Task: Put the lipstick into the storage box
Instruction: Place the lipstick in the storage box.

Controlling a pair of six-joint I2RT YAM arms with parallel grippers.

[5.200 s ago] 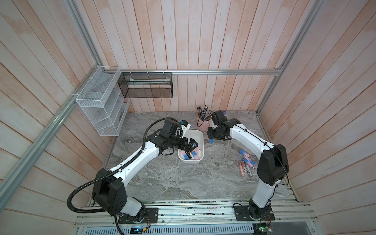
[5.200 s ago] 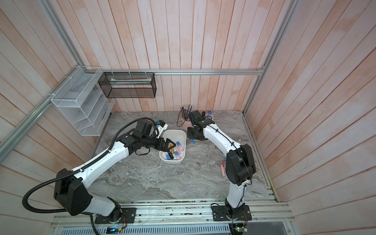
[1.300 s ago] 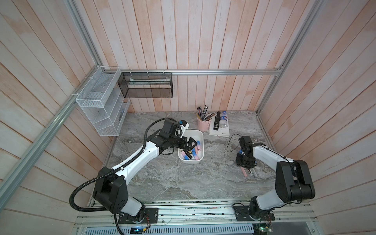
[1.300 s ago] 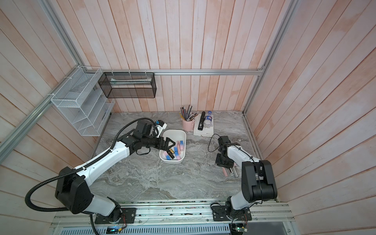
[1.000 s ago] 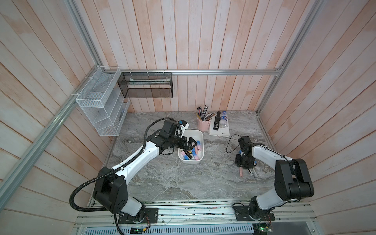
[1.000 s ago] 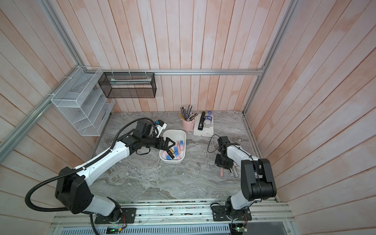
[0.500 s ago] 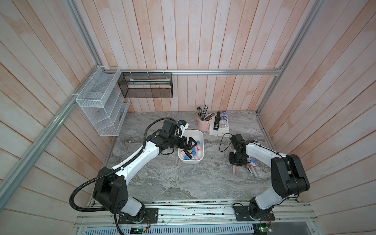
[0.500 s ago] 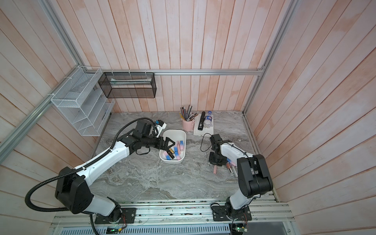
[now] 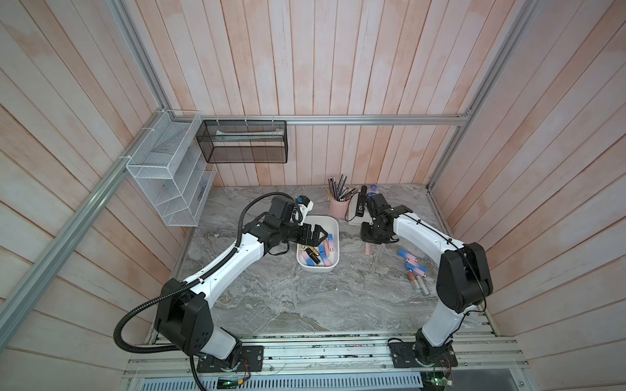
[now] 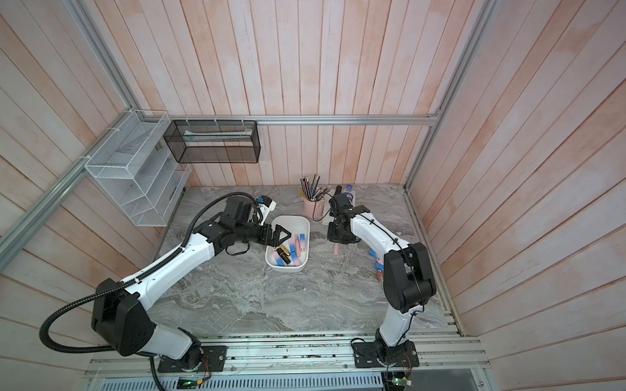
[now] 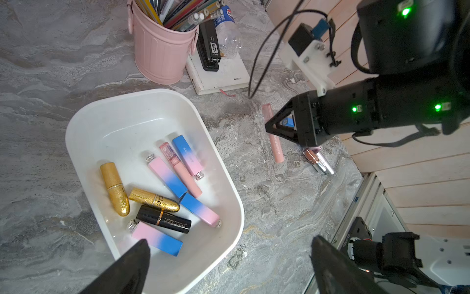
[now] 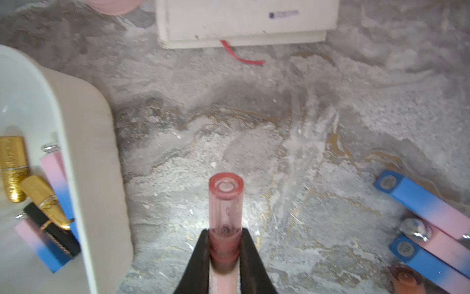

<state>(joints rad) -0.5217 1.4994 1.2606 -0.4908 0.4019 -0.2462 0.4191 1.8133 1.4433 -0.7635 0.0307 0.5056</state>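
The white storage box sits mid-table and holds several lipsticks in gold, black and pink-blue. My left gripper hovers over the box's left side, open, with nothing between its fingers. My right gripper is just right of the box, shut on a translucent pink lipstick. The tube sticks out past the fingertips. I cannot tell whether it touches the table.
Several loose lipsticks lie on the marble at the right. A pink pen cup and a white notebook carrying a black stapler and a bottle stand behind. White and black mesh baskets hang on the walls.
My right gripper has travelled left from the loose pile toward the box, carrying the pink lipstick. The left arm has stayed still and open.
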